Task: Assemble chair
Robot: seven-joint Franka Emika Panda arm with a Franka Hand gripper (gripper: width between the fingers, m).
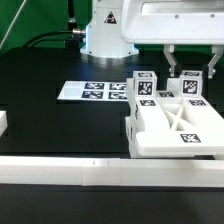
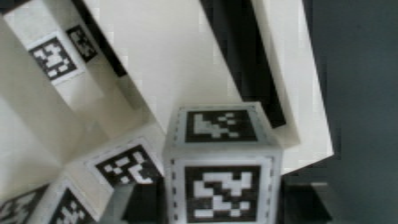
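Chair (image 1: pixel 172 122) parts at 4 o'clock on black table (image 1: pixel 50 120), against white border rail (image 1: pixel 70 172).
Gripper (image 1: pixel 183 72) at 2 o'clock, fingers narrowed on tagged post (image 1: pixel 192 85); contact partly hidden. Marker board (image 1: pixel 93 91) at centre. Robot base (image 1: pixel 105 30) at 12 o'clock, cropped. Wrist view blurry: tagged post (image 2: pixel 222 165) close-up.

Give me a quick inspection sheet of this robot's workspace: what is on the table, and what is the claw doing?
Surface: black table, mostly bare.
Job's things: white tagged chair parts grouped at the exterior view's right, against a white rail.
Clutter: marker board lying flat; nothing else seen.
Grippers: gripper shut on an upright tagged post.
Cables: dark cables behind the robot base.
Surroundings: green backdrop behind the robot.
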